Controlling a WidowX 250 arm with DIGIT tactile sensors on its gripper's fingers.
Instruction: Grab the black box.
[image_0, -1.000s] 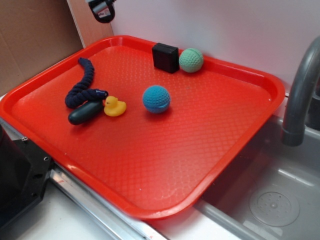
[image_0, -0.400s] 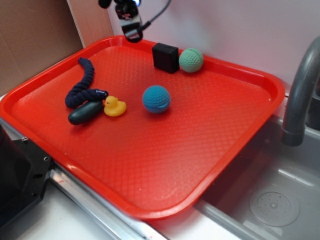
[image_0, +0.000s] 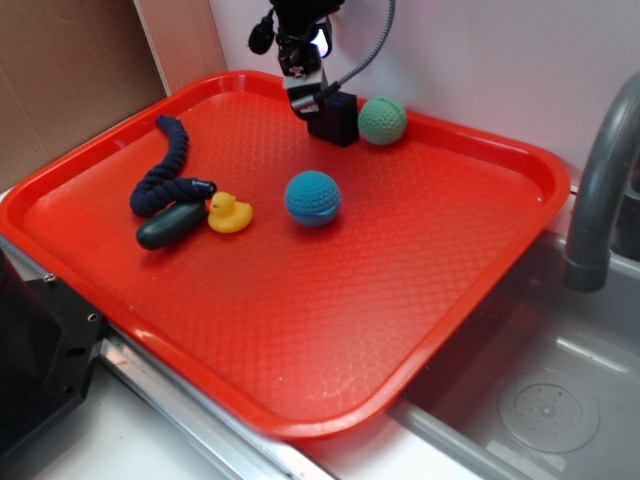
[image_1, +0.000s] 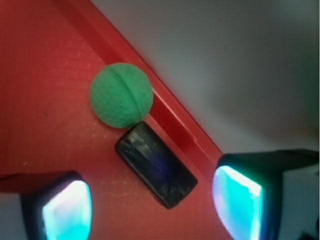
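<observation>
The gripper (image_0: 305, 95) hangs over the far edge of the tray (image_0: 480, 290), directly above the box (image_0: 336, 117). The jaws are spread wide; in the wrist view the two fingers (image_1: 67, 210) sit at the lower left and lower right of the frame, well apart, with the box (image_1: 156, 165) between them and nothing clamped. Contact between fingers and box cannot be confirmed from either view.

The box rests flat on the tray floor against the far rim. The green ball (image_0: 382, 120) lies just beside it, touching or nearly touching one end; in the wrist view the ball (image_1: 121, 95) meets the upper corner of the box.

Other items on the tray:
- A blue ball (image_0: 313, 198) near the middle, apart from the box.
- A yellow duck (image_0: 229, 213) to the left of the blue ball.
- A dark green capsule (image_0: 171, 225) touching the duck's left side.
- A navy rope (image_0: 170, 165) curving above the capsule.

A grey faucet (image_0: 600, 190) stands over the sink (image_0: 540, 400) to the right of the tray.
</observation>
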